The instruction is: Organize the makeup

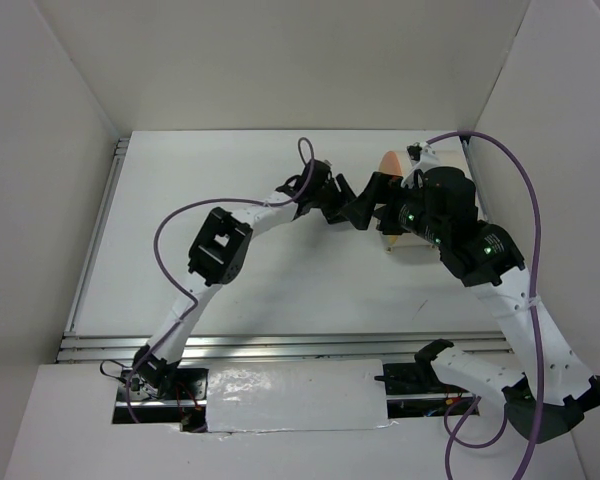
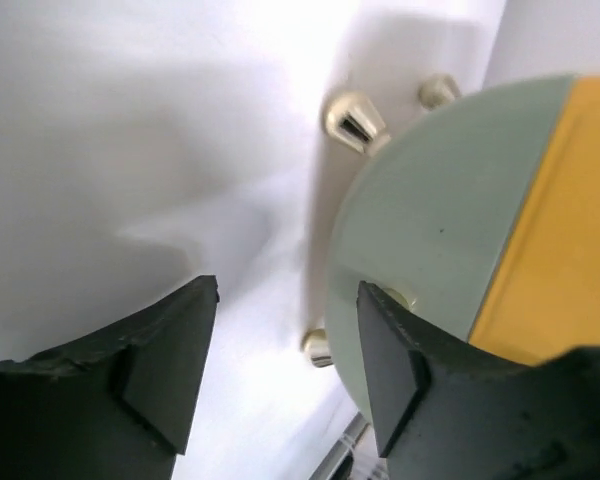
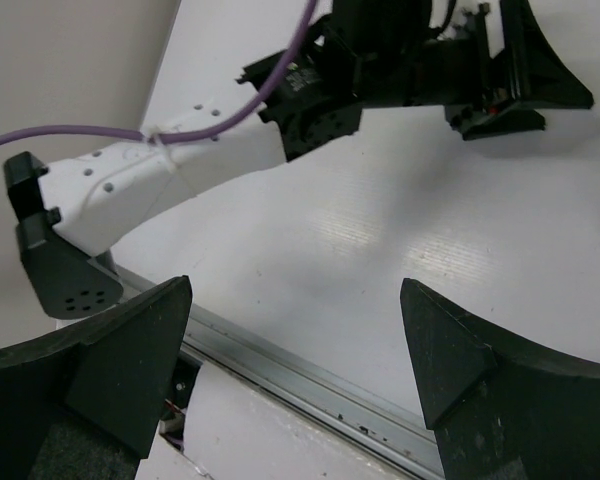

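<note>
Left fingers (image 2: 160,370) spread, empty, beside one pale drum box (image 2: 440,200), three knobs (image 2: 353,118), right fingers (image 3: 120,370) spread, empty

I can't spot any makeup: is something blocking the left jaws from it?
The left gripper, jaws open, has only the pale round box with orange face close beside it. The right arm partly covers that box from above. No makeup clearly shows, so I cannot tell.
</note>
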Motion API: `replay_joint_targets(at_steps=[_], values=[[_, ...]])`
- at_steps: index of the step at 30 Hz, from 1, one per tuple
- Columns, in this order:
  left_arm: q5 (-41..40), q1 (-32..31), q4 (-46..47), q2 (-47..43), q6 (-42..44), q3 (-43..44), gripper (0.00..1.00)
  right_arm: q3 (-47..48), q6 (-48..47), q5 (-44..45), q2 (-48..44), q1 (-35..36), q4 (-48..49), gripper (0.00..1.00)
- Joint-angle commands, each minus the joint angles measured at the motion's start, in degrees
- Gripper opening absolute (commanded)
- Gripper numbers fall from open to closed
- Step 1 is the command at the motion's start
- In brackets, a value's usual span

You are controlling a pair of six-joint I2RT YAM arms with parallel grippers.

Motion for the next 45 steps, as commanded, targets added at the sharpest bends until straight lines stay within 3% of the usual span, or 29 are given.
replay_joint_targets(at_steps=[1,5,6,7,10,15,21,24,29,34,39,45], values=[[-5.7,4.4,-6.7,-8.0,6.2,-1.8,0.74,1.2,-0.7,0.2,0.1,0.4,0.4,0.93],[-12.3,8.5,-15.0,-20.6,14.5,-8.0,0.85,3.3,-2.5,2.0,0.9,0.2,0.4,0.93],[-13.8,10.2,-17.4,-22.8,16.5,-8.4,0.97,4.7,-3.0,3.2,0.9,0.2,0.1,0.95],[-15.9,11.0,-23.7,-24.8,18.3,-8.8,0.99,5.5,-3.4,4.5,0.9,0.3,-0.2,0.96],[-31.3,13.4,-37.9,-32.7,26.6,-7.2,0.99,8.9,-6.6,9.9,0.2,0.0,-1.1,1.00],[-45.6,18.4,-48.3,-50.6,36.1,-12.1,0.99,13.8,-7.9,16.2,-0.5,-0.2,-4.6,1.00],[-51.3,23.5,-51.6,-72.4,41.6,-21.5,1.00,19.7,-6.6,25.7,-1.3,-0.5,-13.9,1.00],[-57.1,23.7,-55.5,-79.5,41.1,-24.3,1.00,20.9,-5.4,30.7,-3.0,-0.8,-18.5,1.00],[-63.2,23.4,-62.1,-89.4,32.4,-30.1,0.99,20.2,-3.9,37.6,-6.8,-0.8,-23.8,1.00],[-67.6,23.3,-67.2,-95.0,26.9,-35.5,1.00,19.1,-3.6,37.2,-11.9,-0.8,-23.2,1.00],[-66.5,22.3,-68.9,-98.5,23.9,-37.2,0.99,16.9,-3.5,34.1,-16.8,-0.7,-20.3,1.00],[-64.8,21.2,-64.5,-104.0,24.8,-40.2,0.99,16.8,-2.3,34.9,-17.2,-0.8,-20.9,1.00]])
